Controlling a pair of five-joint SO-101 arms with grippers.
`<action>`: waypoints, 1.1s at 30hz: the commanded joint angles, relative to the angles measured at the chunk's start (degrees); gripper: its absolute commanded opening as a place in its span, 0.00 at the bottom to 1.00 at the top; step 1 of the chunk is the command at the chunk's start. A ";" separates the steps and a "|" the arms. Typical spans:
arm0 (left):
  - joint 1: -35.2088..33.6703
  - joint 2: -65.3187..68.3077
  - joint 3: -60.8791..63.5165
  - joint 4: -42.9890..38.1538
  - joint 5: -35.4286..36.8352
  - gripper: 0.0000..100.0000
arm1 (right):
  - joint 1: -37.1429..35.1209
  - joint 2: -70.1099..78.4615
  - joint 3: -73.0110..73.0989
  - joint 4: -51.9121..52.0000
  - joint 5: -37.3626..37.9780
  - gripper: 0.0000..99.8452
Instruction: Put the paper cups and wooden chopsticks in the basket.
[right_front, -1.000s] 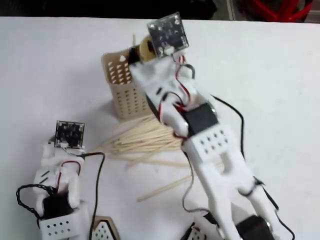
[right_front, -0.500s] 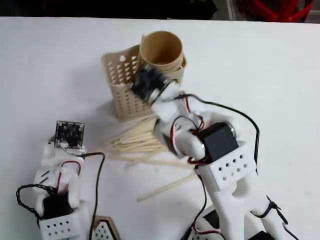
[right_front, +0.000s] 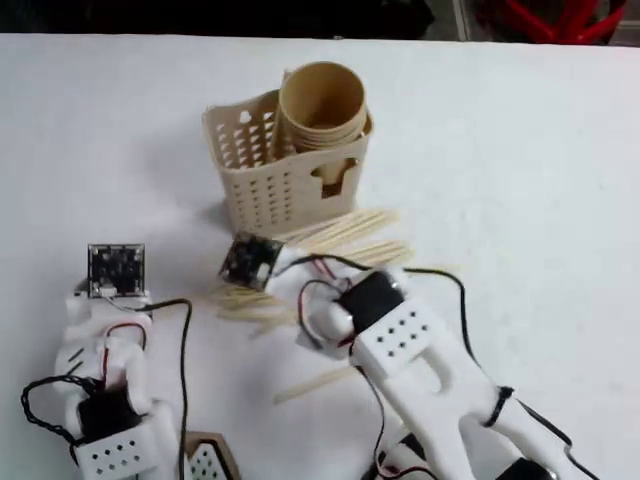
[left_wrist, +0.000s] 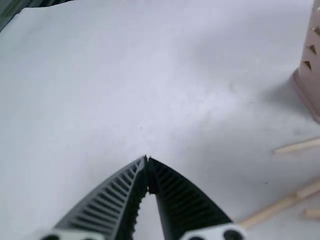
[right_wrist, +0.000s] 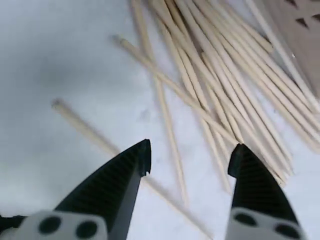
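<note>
- The left gripper (left_wrist: 147, 161) is resting at the left side of the table (right_front: 540, 180), well apart from the basket. Its jaws are pressing tip to tip with nothing between them, pointing out over bare tabletop.
- The basket (right_front: 268, 190) is standing upright toward the far middle of the table, with its open top facing up.
- The paper cups (right_front: 322, 98) are sitting nested in the right part of the basket, mouths up, and the top one is rising above the rim.
- The wooden chopsticks (right_front: 345, 240) are lying flat just in front of the basket in a loose fan. Their long axes are running left to right, slanting slightly away toward the right.
- A single chopstick (right_front: 318, 383) is lying apart from the fan, nearer the arms, on a similar slant.
- The right gripper (right_wrist: 191, 152) is hanging low over the left end of the fan. Its jaws are spread wide and gripping nothing.
</note>
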 joint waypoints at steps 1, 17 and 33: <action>-0.57 -0.57 -2.55 0.09 -0.18 0.02 | -1.54 5.49 -0.79 -3.38 0.44 0.26; -0.40 -0.57 -2.29 -0.18 -0.26 0.02 | -1.10 35.74 -18.81 -3.56 0.53 0.26; -0.31 -0.57 -2.20 -0.18 -0.26 0.02 | 3.38 47.25 -22.59 -10.07 0.62 0.24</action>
